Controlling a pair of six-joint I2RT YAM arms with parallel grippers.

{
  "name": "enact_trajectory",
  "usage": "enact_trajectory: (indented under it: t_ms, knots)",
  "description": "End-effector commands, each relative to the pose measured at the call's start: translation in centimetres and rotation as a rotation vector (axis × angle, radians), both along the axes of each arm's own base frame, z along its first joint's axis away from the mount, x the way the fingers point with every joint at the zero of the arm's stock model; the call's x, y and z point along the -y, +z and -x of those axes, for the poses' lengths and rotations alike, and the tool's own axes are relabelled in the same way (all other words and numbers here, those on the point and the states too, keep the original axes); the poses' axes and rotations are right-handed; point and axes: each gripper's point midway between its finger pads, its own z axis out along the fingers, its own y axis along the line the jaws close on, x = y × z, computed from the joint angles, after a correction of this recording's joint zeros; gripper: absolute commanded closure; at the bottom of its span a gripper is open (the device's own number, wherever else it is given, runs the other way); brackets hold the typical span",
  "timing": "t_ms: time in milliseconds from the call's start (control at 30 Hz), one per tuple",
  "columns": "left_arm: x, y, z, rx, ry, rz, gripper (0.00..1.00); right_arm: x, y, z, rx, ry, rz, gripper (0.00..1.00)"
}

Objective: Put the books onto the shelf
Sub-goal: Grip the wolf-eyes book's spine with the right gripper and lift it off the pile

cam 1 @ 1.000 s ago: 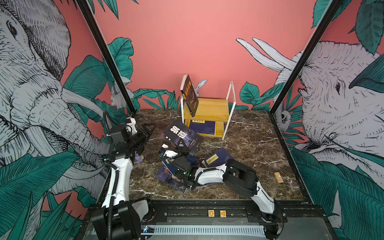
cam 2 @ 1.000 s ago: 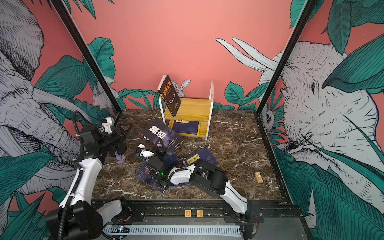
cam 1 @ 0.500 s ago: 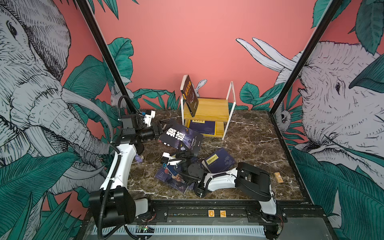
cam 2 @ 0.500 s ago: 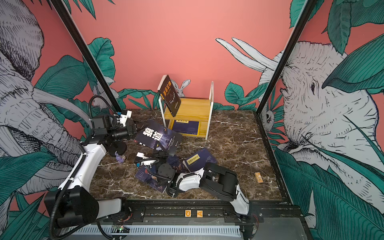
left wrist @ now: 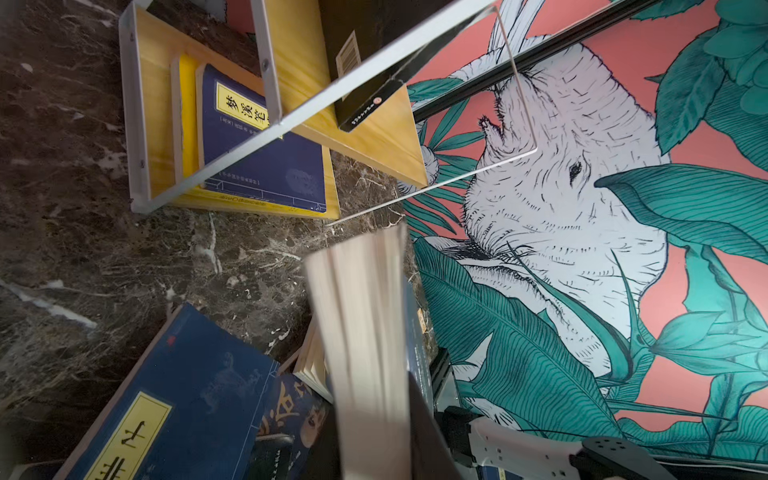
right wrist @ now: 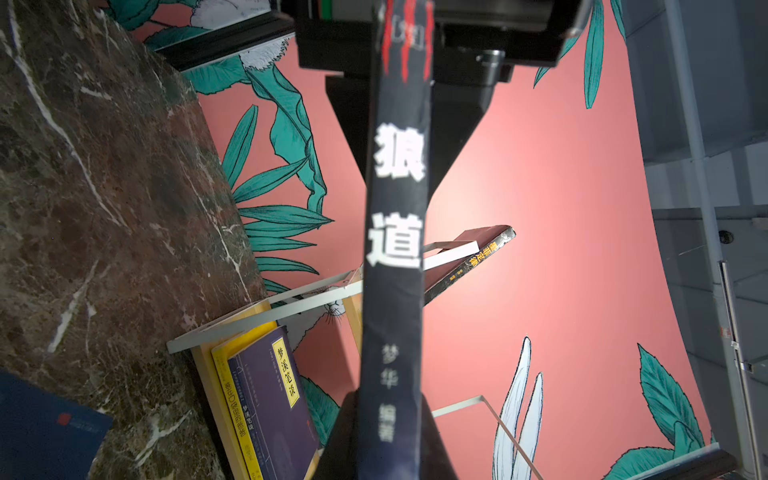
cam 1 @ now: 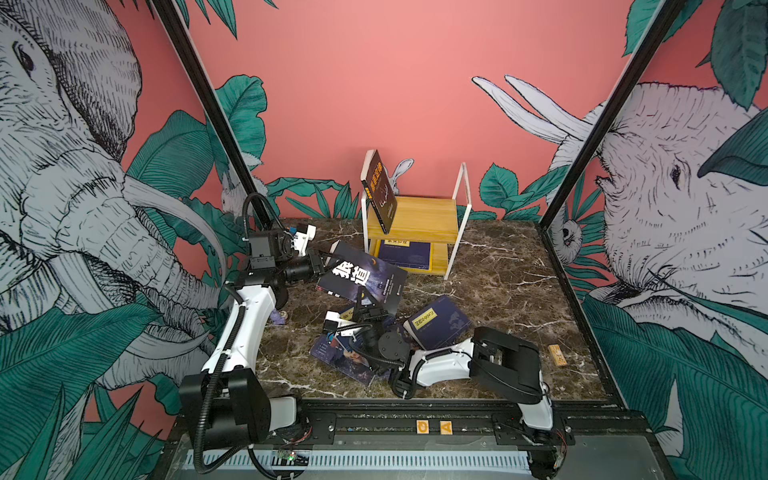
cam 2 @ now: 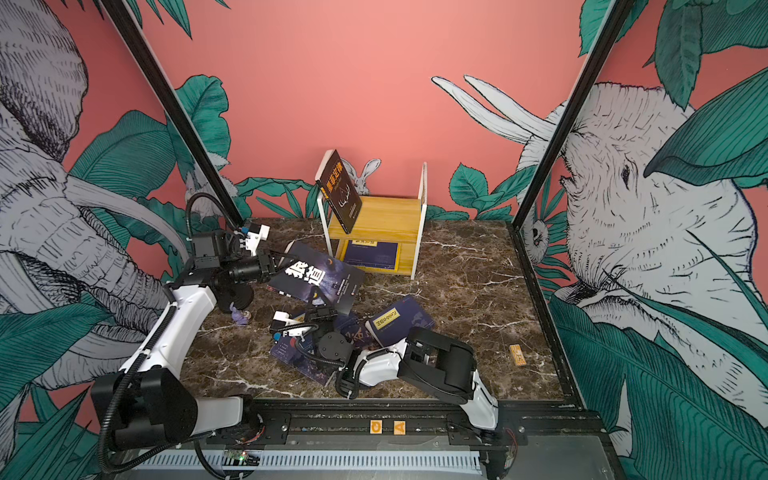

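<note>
Wolf-cover paperback (cam 1: 361, 276): held tilted above the marble tabletop (cam 1: 498, 291), near its middle, just before the shelf (cam 1: 419, 216). Clamped by left gripper (cam 1: 322, 266) at page edge, by right gripper (cam 1: 365, 301) at spine end. Probably light, floppy, glossy; best pinched close to spine.

The small two-tier shelf (cam 1: 424, 216) has smooth, faintly glossy yellowish wood boards in a thin matt white metal frame. Under it, the dark brown marble-look bench (cam 1: 498, 291) is polished and white-veined. Near the shelf's front, the black paperback with white characters (cam 1: 361, 276) shows a glossy cover and matt cream paper edges.
</note>
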Motion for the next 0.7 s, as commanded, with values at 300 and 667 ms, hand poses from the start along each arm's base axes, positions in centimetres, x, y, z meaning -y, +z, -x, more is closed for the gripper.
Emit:
enact_trajectory:
  t_ms: [300, 667]
  knots:
    - [0.8, 2.6, 1.2, 0.083, 0.021, 0.075, 1.0, -0.6, 4.7, -0.6, 0.01, -0.116, -0.179, 0.78]
    - [0.5, 2.3, 3.2, 0.114, 0.054, 0.063, 1.0, 0.9, 4.9, -3.7, -0.035, -0.273, -0.27, 0.69]
